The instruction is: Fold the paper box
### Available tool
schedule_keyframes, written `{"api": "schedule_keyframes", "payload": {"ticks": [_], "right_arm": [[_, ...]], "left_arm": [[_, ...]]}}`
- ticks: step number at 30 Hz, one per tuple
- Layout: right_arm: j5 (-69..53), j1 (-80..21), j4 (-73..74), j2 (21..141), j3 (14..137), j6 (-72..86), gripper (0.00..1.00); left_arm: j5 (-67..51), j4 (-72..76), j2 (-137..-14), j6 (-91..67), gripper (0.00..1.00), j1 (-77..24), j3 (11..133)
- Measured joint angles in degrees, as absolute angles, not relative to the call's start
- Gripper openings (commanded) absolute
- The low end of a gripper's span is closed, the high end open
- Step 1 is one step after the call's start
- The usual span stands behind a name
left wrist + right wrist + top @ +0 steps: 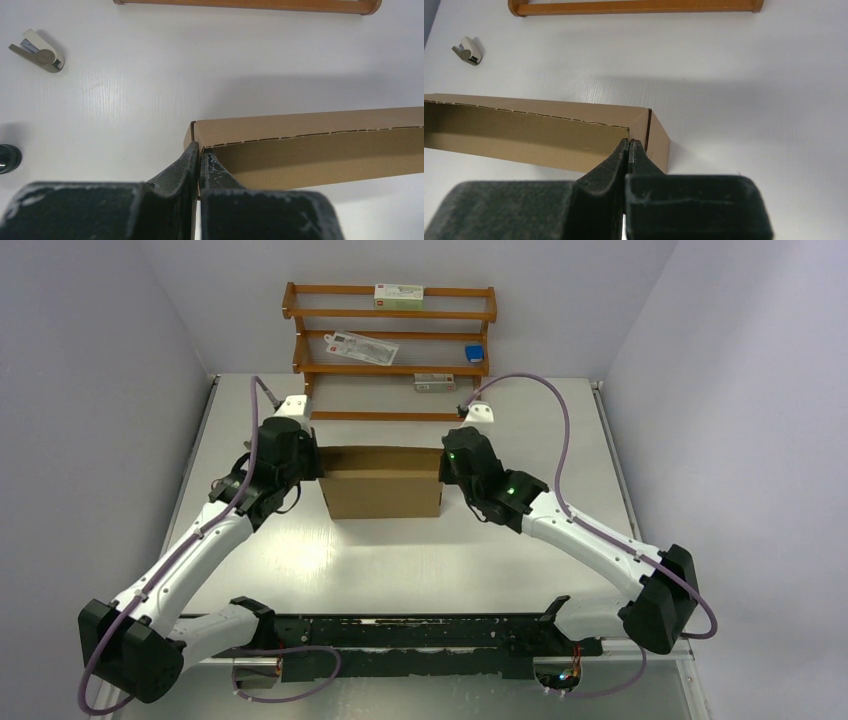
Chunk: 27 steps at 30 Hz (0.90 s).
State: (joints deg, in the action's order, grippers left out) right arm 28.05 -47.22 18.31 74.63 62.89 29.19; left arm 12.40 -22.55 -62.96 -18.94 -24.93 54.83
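The paper box [383, 482] is brown corrugated cardboard, standing as a shallow open-topped box in the middle of the table. My left gripper [318, 462] is shut on the box's left side wall. In the left wrist view [200, 150] the wall's edge sits pinched between the two black fingers, with the far wall [310, 127] running off to the right. My right gripper [446, 468] is shut on the right side wall. In the right wrist view [629, 142] the fingers clamp that wall at the far right corner of the box [539, 132].
A wooden shelf rack [390, 345] with small packets stands against the back wall, just behind the box. Its bottom rail shows in both wrist views [250, 4] [634, 6]. A small grey clip-like object [37, 51] [468, 50] lies on the white table left of the box.
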Motion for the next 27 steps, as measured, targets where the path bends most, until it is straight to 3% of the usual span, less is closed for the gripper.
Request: {"api": "schedule_keyframes", "payload": {"ticks": [12, 16, 20, 23, 27], "right_arm": [[29.41, -47.70, 7.03, 72.36, 54.33, 27.62, 0.00], [29.61, -47.72, 3.31, 71.46, 51.64, 27.11, 0.02], [28.45, -48.03, 0.21, 68.69, 47.94, 26.83, 0.18], [26.48, -48.29, 0.34, 67.07, 46.78, 26.81, 0.42], [24.18, -48.84, 1.63, 65.95, 46.76, 26.79, 0.64]], "left_arm": [[12.71, -15.16, -59.24, -20.43, 0.08, -25.19, 47.97], [12.64, -13.26, -57.76, -21.21, 0.17, -25.26, 45.52], [11.90, -13.67, -55.79, -22.41, 0.31, -25.50, 43.75], [10.83, -15.05, -54.39, -23.27, 0.45, -25.91, 43.70], [9.21, -17.96, -52.60, -23.79, 0.63, -26.52, 43.86]]}}
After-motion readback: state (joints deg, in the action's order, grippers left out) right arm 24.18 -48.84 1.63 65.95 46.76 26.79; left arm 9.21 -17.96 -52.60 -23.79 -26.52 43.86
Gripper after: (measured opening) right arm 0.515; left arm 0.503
